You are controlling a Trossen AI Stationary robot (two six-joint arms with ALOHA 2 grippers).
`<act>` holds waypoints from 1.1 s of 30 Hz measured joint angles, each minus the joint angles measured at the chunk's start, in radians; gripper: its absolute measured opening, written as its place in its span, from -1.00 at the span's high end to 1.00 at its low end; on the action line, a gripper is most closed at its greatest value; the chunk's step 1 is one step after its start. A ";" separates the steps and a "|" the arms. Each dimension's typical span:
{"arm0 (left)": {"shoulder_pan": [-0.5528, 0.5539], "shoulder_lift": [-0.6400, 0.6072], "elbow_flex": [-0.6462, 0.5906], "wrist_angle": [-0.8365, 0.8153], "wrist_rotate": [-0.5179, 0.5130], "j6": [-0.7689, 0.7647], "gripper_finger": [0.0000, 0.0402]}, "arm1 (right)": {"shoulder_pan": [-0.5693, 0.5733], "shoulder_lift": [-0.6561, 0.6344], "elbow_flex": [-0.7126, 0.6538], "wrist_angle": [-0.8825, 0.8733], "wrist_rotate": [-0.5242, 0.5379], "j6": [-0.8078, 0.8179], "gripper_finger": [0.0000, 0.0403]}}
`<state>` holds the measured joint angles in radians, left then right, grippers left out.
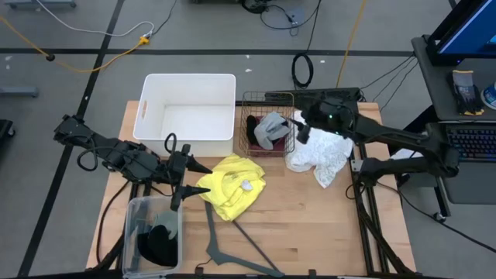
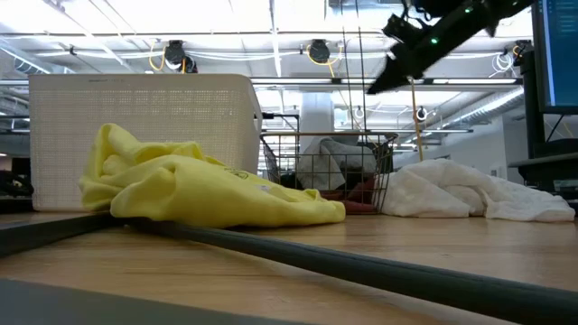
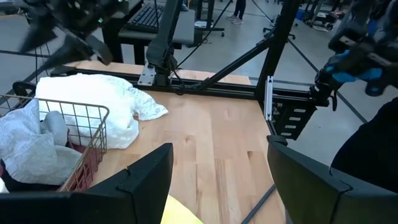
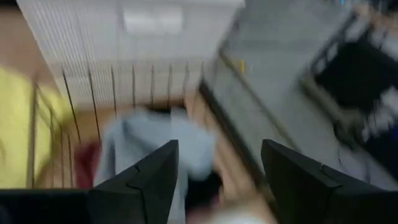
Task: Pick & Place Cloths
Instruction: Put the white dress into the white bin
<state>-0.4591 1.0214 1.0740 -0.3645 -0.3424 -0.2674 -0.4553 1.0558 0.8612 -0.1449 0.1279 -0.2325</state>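
Landmark: wire basket (image 1: 269, 124), at the far middle of the worktop (image 1: 325, 225)

Right gripper (image 1: 304, 129): hung in the air just above the basket's right rim, jaws spread and empty. Directly beneath and slightly to its left lay the grey-blue cloth (image 1: 269, 127), heaped inside the basket on top of a black cloth (image 1: 252, 125) and a maroon cloth (image 3: 79, 169) at the basket floor. This was the nearer arm for the next item.

White cloth (image 1: 318, 155): bunched on the worktop just right of the basket, touching its wire side, long axis running away from the basket toward the worktop's right edge. It lay just below and near-side of the right gripper; judged the likeliest next pick, needing a short drop and a small shift away from the basket. The basket's rim stood close beside that path.

Left gripper (image 1: 186, 177): well to the near left of the basket, jaws spread, holding nothing, its tips just beside the yellow cloth (image 1: 230, 186).

Yellow cloth: crumpled on the worktop, near-left of the basket, apart from it.

Other things: white bin (image 1: 186, 112) immediately left of the basket; clear tub (image 1: 132, 225) with dark contents far near-left; grey hanger (image 1: 232, 252) on the worktop beyond the yellow cloth from the basket
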 joint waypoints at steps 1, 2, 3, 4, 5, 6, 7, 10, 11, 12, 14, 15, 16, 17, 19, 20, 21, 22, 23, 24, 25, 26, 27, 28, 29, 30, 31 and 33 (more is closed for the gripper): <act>0.000 0.000 0.000 0.000 0.000 0.000 -0.33 | 0.000 -0.013 0.000 -0.059 0.014 0.012 -0.10; 0.000 0.000 0.000 0.000 0.000 0.000 -0.33 | 0.000 -0.025 0.000 -0.116 0.030 0.022 -0.10; 0.000 0.000 0.000 0.000 0.000 0.001 -0.33 | 0.000 -0.037 0.000 -0.175 0.040 0.034 -0.10; 0.000 0.000 0.000 0.000 0.000 0.000 -0.33 | 0.000 -0.047 0.000 -0.229 0.054 0.050 -0.10; 0.000 0.000 0.000 0.000 0.000 0.000 -0.33 | 0.000 -0.056 0.000 -0.279 0.063 0.070 -0.12; 0.000 0.000 0.000 0.000 0.000 0.000 -0.33 | 0.000 -0.065 0.000 -0.322 0.076 0.094 -0.13; 0.000 0.000 0.000 0.000 0.000 0.000 -0.33 | 0.000 -0.074 0.000 -0.360 0.085 0.124 -0.15; 0.000 0.000 0.000 0.000 0.000 0.000 -0.33 | -0.001 -0.096 0.000 -0.450 0.085 0.219 -0.22; 0.000 0.000 0.000 0.000 0.000 0.000 -0.33 | -0.001 -0.101 0.000 -0.473 0.085 0.247 -0.24; 0.000 0.000 0.000 0.000 0.000 0.001 -0.33 | -0.001 -0.103 0.000 -0.496 0.085 0.270 -0.27; 0.000 0.000 0.000 0.000 0.000 0.001 -0.33 | -0.001 -0.105 0.000 -0.530 0.085 0.307 -0.32; 0.000 0.000 0.000 0.001 0.000 0.000 -0.33 | -0.001 -0.104 0.000 -0.549 0.085 0.324 -0.35; 0.000 0.000 0.000 0.001 0.000 0.000 -0.33 | -0.001 -0.102 0.000 -0.567 0.086 0.339 -0.37; 0.000 0.000 0.000 0.001 0.000 0.000 -0.33 | -0.001 -0.097 0.000 -0.579 0.087 0.351 -0.39; 0.000 0.000 0.000 0.001 0.000 0.001 -0.33 | -0.003 -0.085 0.000 -0.598 0.089 0.376 -0.44; 0.000 0.000 0.000 0.001 0.000 0.001 -0.33 | -0.005 -0.077 0.000 -0.607 0.098 0.383 -0.47; 0.000 0.000 0.000 0.001 0.000 0.001 -0.33 | -0.007 -0.069 0.000 -0.612 0.111 0.386 -0.49; 0.000 0.000 0.000 0.002 0.000 0.001 -0.33 | -0.011 -0.059 0.000 -0.618 0.118 0.386 -0.51; 0.000 0.000 0.000 0.001 0.000 0.001 -0.33 | -0.016 -0.048 0.000 -0.628 0.130 0.386 -0.53; 0.000 0.000 0.000 0.001 0.000 -0.001 -0.33 | -0.022 -0.038 0.000 -0.639 0.138 0.386 -0.54; 0.000 0.000 0.000 0.001 0.000 -0.004 -0.33 | -0.030 -0.029 0.000 -0.650 0.139 0.386 -0.56; 0.000 0.000 0.000 0.001 0.000 -0.004 -0.33 | -0.038 -0.018 0.000 -0.660 0.138 0.386 -0.57; 0.000 0.000 0.000 0.002 0.000 -0.004 -0.33 | -0.045 -0.009 0.000 -0.672 0.136 0.386 -0.59; 0.000 0.000 0.000 0.002 0.000 -0.004 -0.33 | -0.054 0.001 0.000 -0.683 0.136 0.386 -0.60; 0.000 0.000 0.000 0.002 0.000 -0.004 -0.33 | -0.062 0.010 0.000 -0.696 0.135 0.386 -0.62; 0.000 0.000 0.000 0.001 0.000 -0.004 -0.33 | -0.070 0.018 0.000 -0.707 0.135 0.386 -0.63; 0.000 0.000 0.000 0.001 0.000 -0.004 -0.33 | -0.079 0.026 0.000 -0.716 0.135 0.386 -0.65; 0.000 0.000 0.000 0.001 0.000 -0.004 -0.33 | -0.096 0.040 0.000 -0.733 0.134 0.386 -0.67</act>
<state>-0.4591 1.0214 1.0740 -0.3637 -0.3420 -0.2718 -0.5516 1.0962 0.8612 -0.8781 0.2620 0.1535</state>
